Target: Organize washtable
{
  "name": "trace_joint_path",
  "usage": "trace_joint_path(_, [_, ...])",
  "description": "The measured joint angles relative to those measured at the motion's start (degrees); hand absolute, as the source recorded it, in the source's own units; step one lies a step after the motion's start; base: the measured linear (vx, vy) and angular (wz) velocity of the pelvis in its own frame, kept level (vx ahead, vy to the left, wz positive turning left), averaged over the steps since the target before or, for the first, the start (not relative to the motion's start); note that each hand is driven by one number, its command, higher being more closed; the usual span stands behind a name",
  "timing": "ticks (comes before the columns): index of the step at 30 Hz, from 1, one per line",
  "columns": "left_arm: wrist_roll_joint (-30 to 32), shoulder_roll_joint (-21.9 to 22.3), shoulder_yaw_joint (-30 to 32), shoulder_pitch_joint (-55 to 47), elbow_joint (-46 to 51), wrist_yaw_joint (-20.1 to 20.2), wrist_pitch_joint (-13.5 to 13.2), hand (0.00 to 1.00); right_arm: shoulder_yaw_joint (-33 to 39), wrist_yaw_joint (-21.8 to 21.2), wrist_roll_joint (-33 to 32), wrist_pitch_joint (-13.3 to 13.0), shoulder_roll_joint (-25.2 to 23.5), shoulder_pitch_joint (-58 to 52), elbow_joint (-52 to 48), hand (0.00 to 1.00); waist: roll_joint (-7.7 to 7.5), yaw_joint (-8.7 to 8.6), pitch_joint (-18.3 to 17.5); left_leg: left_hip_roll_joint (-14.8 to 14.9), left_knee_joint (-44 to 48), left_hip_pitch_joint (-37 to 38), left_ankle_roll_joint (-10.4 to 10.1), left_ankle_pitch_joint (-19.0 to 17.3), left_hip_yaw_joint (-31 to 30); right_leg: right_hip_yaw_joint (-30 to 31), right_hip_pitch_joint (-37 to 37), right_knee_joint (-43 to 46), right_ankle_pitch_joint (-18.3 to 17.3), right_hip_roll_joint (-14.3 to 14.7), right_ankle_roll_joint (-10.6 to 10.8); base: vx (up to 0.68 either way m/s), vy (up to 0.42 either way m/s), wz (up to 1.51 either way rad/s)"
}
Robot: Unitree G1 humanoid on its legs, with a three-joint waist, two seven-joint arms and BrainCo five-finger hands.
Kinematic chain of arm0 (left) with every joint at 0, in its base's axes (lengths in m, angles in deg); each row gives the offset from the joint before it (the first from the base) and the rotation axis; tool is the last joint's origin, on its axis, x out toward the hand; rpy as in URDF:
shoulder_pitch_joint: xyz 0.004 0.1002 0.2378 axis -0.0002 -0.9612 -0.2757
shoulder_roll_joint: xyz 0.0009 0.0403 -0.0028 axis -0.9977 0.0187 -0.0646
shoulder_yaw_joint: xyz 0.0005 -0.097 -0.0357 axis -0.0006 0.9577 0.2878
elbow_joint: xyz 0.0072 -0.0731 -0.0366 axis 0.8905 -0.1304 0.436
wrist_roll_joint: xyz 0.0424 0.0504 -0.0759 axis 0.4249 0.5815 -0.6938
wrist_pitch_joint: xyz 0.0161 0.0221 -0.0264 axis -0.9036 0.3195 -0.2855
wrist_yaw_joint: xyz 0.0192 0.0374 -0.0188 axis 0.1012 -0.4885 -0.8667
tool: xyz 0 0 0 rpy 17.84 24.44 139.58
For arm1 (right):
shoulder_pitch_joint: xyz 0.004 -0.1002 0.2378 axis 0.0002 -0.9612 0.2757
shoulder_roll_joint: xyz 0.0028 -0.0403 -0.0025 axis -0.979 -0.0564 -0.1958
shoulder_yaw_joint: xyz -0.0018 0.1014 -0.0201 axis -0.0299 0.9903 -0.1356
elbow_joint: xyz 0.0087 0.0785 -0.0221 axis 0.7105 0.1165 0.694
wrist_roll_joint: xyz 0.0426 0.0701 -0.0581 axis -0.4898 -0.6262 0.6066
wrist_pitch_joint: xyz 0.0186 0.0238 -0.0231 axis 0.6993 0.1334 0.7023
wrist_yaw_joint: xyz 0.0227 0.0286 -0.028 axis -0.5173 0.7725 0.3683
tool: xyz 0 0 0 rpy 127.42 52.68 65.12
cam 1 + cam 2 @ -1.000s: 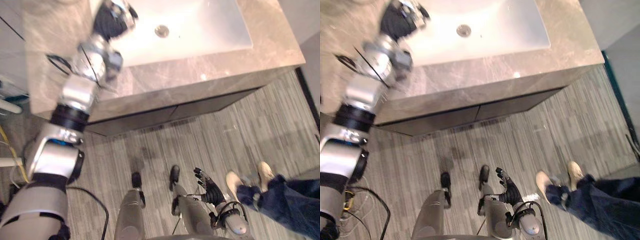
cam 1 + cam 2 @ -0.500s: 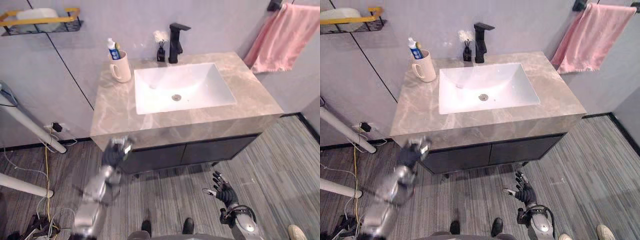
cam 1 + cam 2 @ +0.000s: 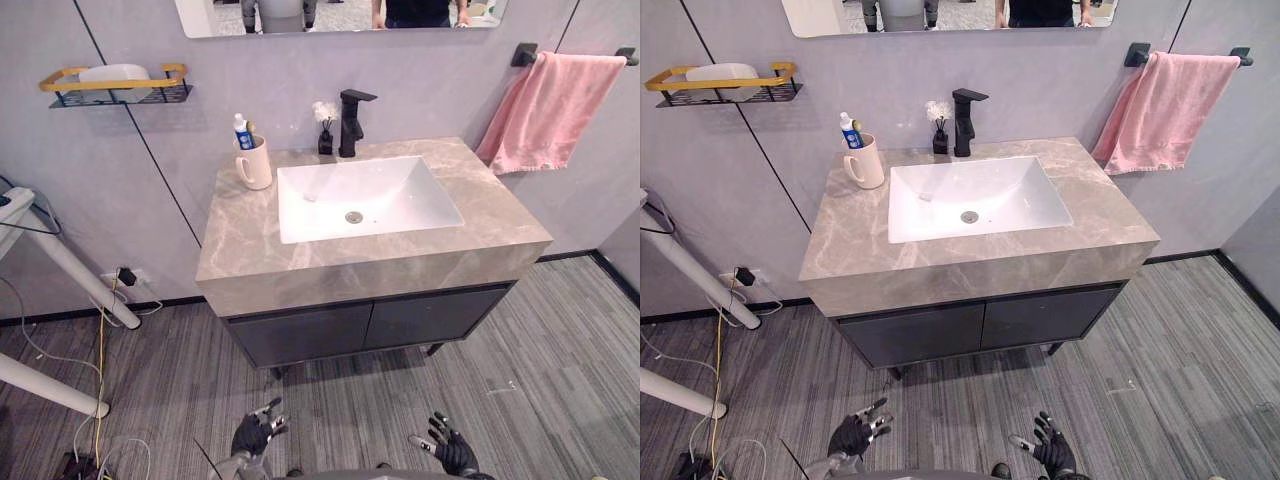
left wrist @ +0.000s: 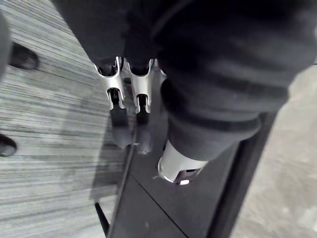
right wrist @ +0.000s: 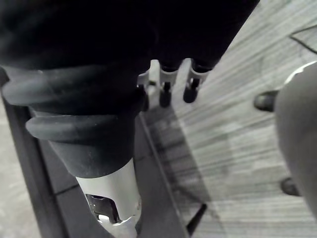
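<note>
Marble washtable, cream mug in eye views | wrist views: left hand, right hand straight-fingered, empty

You won't find anything readable here, no word, number or sign comes through clearly. The one likely spot is the tube standing in the cup on the counter. Its blue-and-white face may carry print, but it's too small for you to make out.
</note>
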Motion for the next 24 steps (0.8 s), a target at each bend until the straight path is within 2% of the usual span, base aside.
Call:
trace_joint_path(2, [3.9, -0.2, 0.2, 0.5, -2.6, -1.5, -0.1, 0.0, 1.2, 1.2, 2.2, 0.0, 0.0, 0.8, 2.9, 0.0, -0.04, 0.0, 0.1, 0.0, 0.0, 0.7, 0.0, 0.0, 0.2, 0.4, 0.2, 0.2, 0.0, 0.1, 0.2, 0.04, -0.005, -0.07])
trace_joint_path(4, [5.3, -0.2, 0.2, 0.6, -3.4, -2.6, -0.4, 0.0, 1.4, 1.9, 2.9, 0.0, 0.5, 1.1, 3.5, 0.0, -0.2, 0.14, 0.2, 0.1, 0.0, 1.0, -0.1, 0.0, 1.3, 1.5, -0.5, 0.7, -0.1, 0.1, 0.3, 0.03, 0.019, -0.29])
trace_joint_path(8, [8.8, -0.7, 0.9, 5.1, -11.9, -4.2, -1.8, 0.0, 2.4, 3.2, 3.0, -0.4, 0.6, 4.3, 4.7, 0.0, 0.34, 0.0, 1.3, -0.1, 0.7, 1.8, 0.8, -0.6, 7.2, 8.0, -6.5, 8.6, -2.1, 0.0, 1.0, 0.01, 0.046, -0.72])
trace_joint_path(10, [10.6, -1.3, 1.5, 8.1, -15.3, -4.9, -1.7, 0.0, 2.3, 3.9, 3.7, -0.5, 0.5, 5.8, 6.0, 0.0, -0.35, -0.12, 3.0, -0.3, 1.6, 1.7, 1.4, -1.0, 10.3, 11.1, -8.4, 10.4, -2.1, 0.1, 1.1, -0.03, 0.067, -0.89])
trace_joint_path(12, [12.2, -2.4, 2.4, 11.4, -18.1, -6.0, -1.8, 0.0, 2.1, 5.0, 5.5, -0.5, 0.6, 7.3, 7.6, 0.0, -1.78, -0.38, 5.8, -0.9, 3.5, 0.5, 2.5, -1.8, 14.3, 14.5, -10.4, 9.6, -0.9, -0.1, 2.9, -0.09, 0.096, -0.92])
trace_joint_path(13, [13.2, -2.6, 2.7, 12.4, -19.1, -6.4, -1.7, 0.0, 2.2, 5.4, 6.4, -0.4, 0.5, 7.6, 8.3, 0.0, -2.31, -0.42, 6.2, -0.8, 4.3, -0.7, 3.1, -2.0, 16.9, 14.6, -11.5, 8.0, -1.3, -0.5, 3.7, -0.17, 0.135, -1.15])
trace_joint_path(14, [14.3, -2.1, 4.1, 13.3, -20.4, -7.0, -1.6, 0.0, 2.7, 5.8, 7.7, -0.4, 0.8, 8.2, 9.2, 0.0, -1.53, -0.38, 5.9, 0.3, 4.1, -1.8, 3.8, -2.0, 19.7, 12.0, -12.0, 6.1, -3.4, -0.6, 5.8, -0.12, 0.093, -1.03])
trace_joint_path(15, [15.0, -1.8, 4.4, 13.5, -20.8, -7.5, -1.4, 0.0, 3.1, 6.3, 8.1, -0.4, 1.0, 9.2, 10.5, 0.0, -0.76, -0.51, 6.3, 1.2, 4.3, -3.2, 4.3, -2.2, 21.8, 8.9, -13.6, 8.1, -3.7, -1.1, 4.5, -0.18, 0.114, -1.19])
trace_joint_path(16, [15.8, -1.8, 5.5, 14.1, -21.9, -7.7, -1.1, 0.0, 3.8, 6.7, 9.0, -0.5, 1.2, 11.4, 13.3, 0.0, -1.75, -0.81, 6.3, 2.4, 5.6, -4.3, 4.9, -2.6, 24.4, 0.6, -17.1, 20.8, -6.7, -3.4, 0.2, -0.07, 0.082, -1.13])
trace_joint_path(17, [16.5, -1.8, 7.7, 14.4, -22.7, -8.3, -0.1, 0.0, 4.3, 7.1, 9.7, -0.5, 1.1, 12.3, 16.6, 0.0, -1.96, -1.51, 6.5, 2.9, 6.1, -3.1, 5.1, -2.8, 26.9, -6.9, -15.8, 32.5, -11.9, -7.1, -1.2, -0.06, 0.089, -1.08])
trace_joint_path(18, [16.6, -1.7, 8.8, 14.2, -22.7, -8.5, 0.1, 0.0, 4.5, 7.4, 10.0, -0.5, 1.0, 12.4, 17.9, 0.0, -2.57, -1.51, 6.1, 2.9, 6.4, -2.6, 5.2, -2.9, 28.6, -9.5, -14.3, 35.4, -12.9, -8.5, -1.2, 0.05, 0.049, -1.13])
trace_joint_path(19, [16.8, -1.6, 11.4, 13.9, -22.6, -8.7, 0.5, 0.0, 4.5, 7.6, 11.3, -0.5, 0.7, 12.6, 20.6, 0.0, -4.06, -1.38, 5.2, 3.2, 9.7, -2.6, 6.3, -4.4, 32.9, -12.6, -11.9, 38.7, -13.1, -11.5, -1.6, 0.01, 0.017, -1.1])
trace_joint_path(20, [16.8, -1.8, 13.0, 14.4, -22.4, -8.6, 0.6, 0.0, 4.7, 7.5, 12.0, -0.3, 0.6, 13.7, 22.0, 0.0, -5.16, -1.21, 5.1, 3.4, 12.8, -3.4, 6.0, -5.8, 34.8, -12.9, -12.4, 37.5, -12.6, -11.1, -2.3, -0.12, 0.013, -1.53])
trace_joint_path(21, [16.7, -1.4, 14.8, 14.1, -22.6, -8.6, 0.6, 0.0, 4.3, 7.4, 13.4, 0.0, 1.1, 15.7, 24.1, 0.0, -4.98, -1.19, 4.9, 3.3, 13.2, -5.3, 6.1, -8.4, 34.6, -12.4, -12.3, 32.6, -12.5, -9.1, -3.2, -0.27, 0.013, -2.21])
trace_joint_path(22, [16.6, 0.7, 16.5, 13.9, -23.4, -8.4, 0.5, 0.0, 4.3, 7.6, 14.7, 0.6, 2.3, 18.1, 26.7, 0.0, -2.57, 0.94, 4.0, 2.9, 5.5, -4.1, 6.4, -4.1, 36.0, -12.9, -10.7, 29.0, -13.7, -6.4, -3.9, -0.3, 0.031, -2.7])
trace_joint_path(23, [15.6, 1.2, 17.5, 13.8, -23.3, -8.5, 0.6, 0.0, 3.3, 7.5, 16.1, 1.3, 2.6, 19.1, 28.1, 0.0, -2.5, 1.16, 3.8, 2.9, 5.7, -3.7, 7.1, -3.2, 42.6, -17.2, -10.1, 36.6, -17.8, -10.2, -3.7, -0.16, 0.012, -2.48])
trace_joint_path(24, [15.3, 1.2, 17.4, 14.0, -23.3, -8.5, 0.7, 0.0, 2.9, 7.3, 16.8, 1.5, 2.5, 19.6, 28.5, 0.0, -2.77, 0.98, 3.6, 3.3, 6.6, -3.9, 7.2, -3.3, 44.7, -18.5, -9.0, 36.8, -18.2, -11.1, -2.8, -0.04, -0.048, -2.25])
